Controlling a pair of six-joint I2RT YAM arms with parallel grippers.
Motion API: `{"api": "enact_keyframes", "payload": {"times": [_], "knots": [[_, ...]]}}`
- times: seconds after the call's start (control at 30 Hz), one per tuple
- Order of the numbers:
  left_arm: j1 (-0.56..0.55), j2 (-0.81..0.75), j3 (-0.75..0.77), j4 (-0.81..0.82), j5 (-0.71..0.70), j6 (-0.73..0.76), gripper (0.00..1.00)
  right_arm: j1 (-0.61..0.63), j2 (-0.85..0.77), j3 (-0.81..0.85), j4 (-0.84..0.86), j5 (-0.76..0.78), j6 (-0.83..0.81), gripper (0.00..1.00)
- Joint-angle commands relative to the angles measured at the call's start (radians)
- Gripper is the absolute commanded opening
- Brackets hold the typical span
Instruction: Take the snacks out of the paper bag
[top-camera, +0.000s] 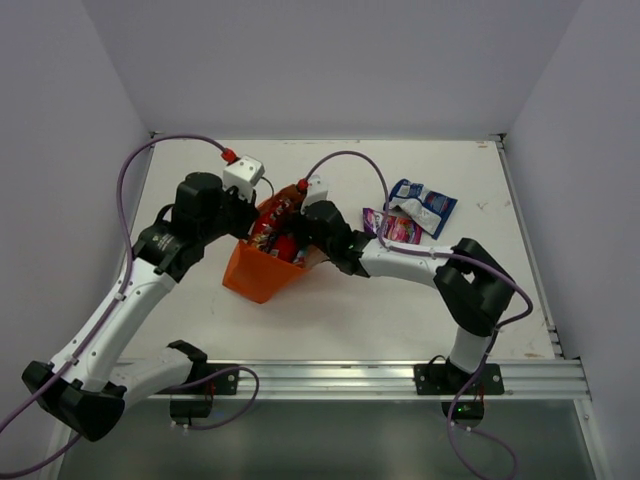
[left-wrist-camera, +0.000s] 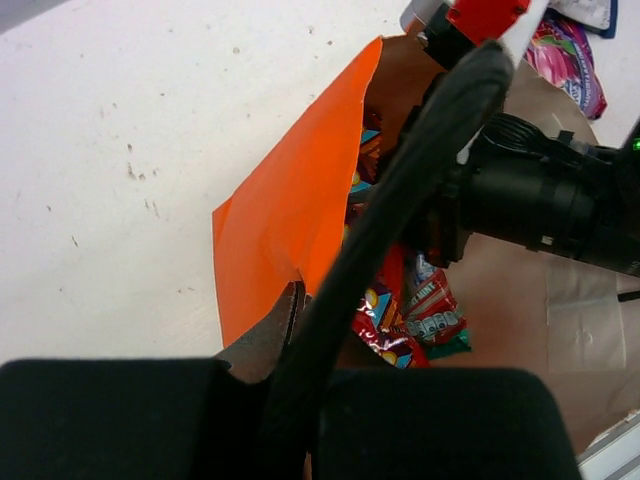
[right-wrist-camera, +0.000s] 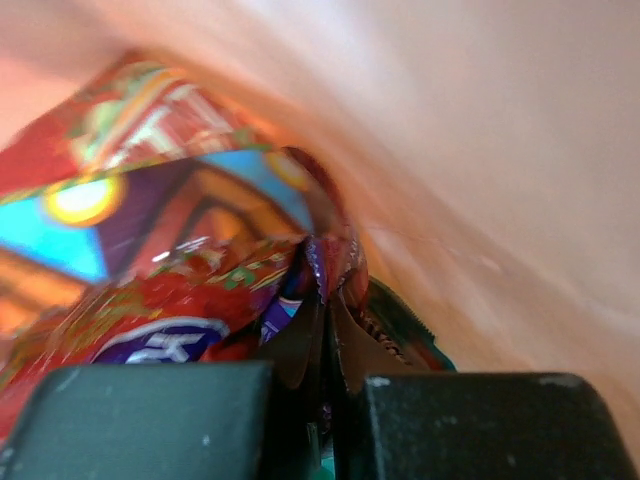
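Observation:
The orange paper bag (top-camera: 258, 272) stands open at mid-table, with several red snack packets (top-camera: 275, 222) inside. My left gripper (top-camera: 250, 220) is shut on the bag's far-left rim; in the left wrist view its fingertips (left-wrist-camera: 288, 312) pinch the orange wall (left-wrist-camera: 285, 200), with a dark cord across them. My right gripper (top-camera: 306, 246) reaches into the bag. In the right wrist view it (right-wrist-camera: 325, 300) is shut on the crimped edge of a red packet (right-wrist-camera: 180, 270) against the pale inner wall (right-wrist-camera: 480, 150). A purple packet (top-camera: 392, 226) and a blue-and-white packet (top-camera: 425, 205) lie on the table.
The two packets on the table lie right of the bag, close behind my right forearm (top-camera: 410, 258). The right arm (left-wrist-camera: 545, 205) crosses the bag mouth in the left wrist view, above more red packets (left-wrist-camera: 410, 320). White walls close in the table at the left, back and right.

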Motion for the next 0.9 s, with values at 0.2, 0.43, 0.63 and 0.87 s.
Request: {"api": "enact_keyframes", "payload": {"times": [0.2,0.43,0.63,0.87], "knots": [[-0.002,-0.053,0.049,0.085,-0.156,0.067,0.00,0.008,-0.266,-0.006,0.072,-0.175,-0.164,0.00],[-0.002,-0.048,0.055,0.102,-0.184,0.077,0.00,0.014,-0.302,0.051,0.040,-0.229,-0.186,0.00],[-0.002,-0.036,0.060,0.116,-0.182,0.076,0.00,0.026,-0.326,0.115,0.002,-0.240,-0.189,0.00],[-0.002,-0.021,0.083,0.116,-0.274,0.051,0.00,0.026,-0.355,0.209,-0.067,-0.217,-0.205,0.00]]}}
